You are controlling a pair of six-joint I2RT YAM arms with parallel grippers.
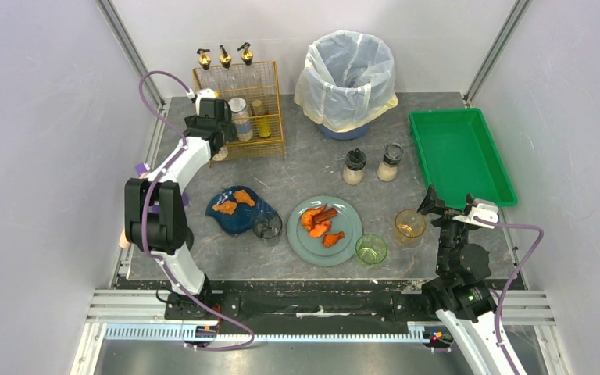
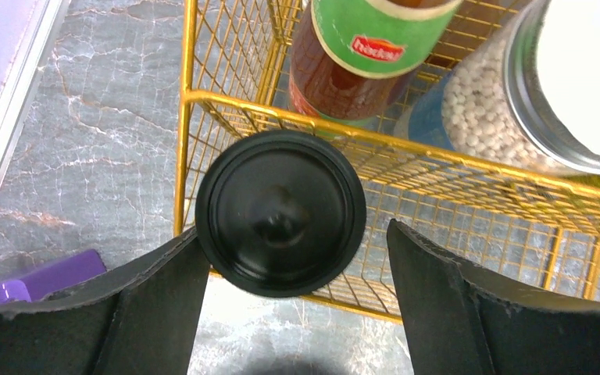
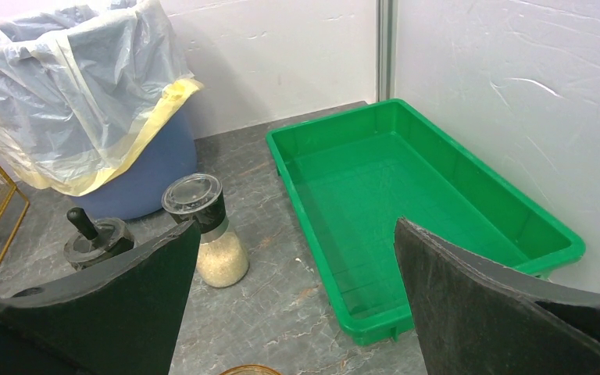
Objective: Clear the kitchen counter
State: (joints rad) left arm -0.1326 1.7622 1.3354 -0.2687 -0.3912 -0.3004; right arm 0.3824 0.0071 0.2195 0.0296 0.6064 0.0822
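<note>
The kitchen counter (image 1: 312, 168) is a dark grey veined slab. My left gripper (image 1: 212, 129) hangs over the front left corner of a gold wire rack (image 1: 269, 94). In the left wrist view the left gripper (image 2: 295, 234) is open around a jar's round black lid (image 2: 281, 211); the left finger is at the lid's edge and the right finger stands apart from it. Whether the jar stands inside the rack I cannot tell. My right gripper (image 1: 437, 201) is open and empty above the counter, beside an amber glass (image 1: 410, 225); the right wrist view shows this gripper (image 3: 297, 225) facing the green tray (image 3: 406, 180).
The rack holds a green-labelled bottle (image 2: 367, 39) and a jar of white beads (image 2: 484, 109). Two shakers (image 1: 354, 166) (image 1: 391, 162) stand mid-counter before a lined bin (image 1: 348, 78). Near the front are a blue plate (image 1: 238, 209), a grey-green plate (image 1: 324, 230), a clear glass (image 1: 267, 228) and a green glass (image 1: 371, 250).
</note>
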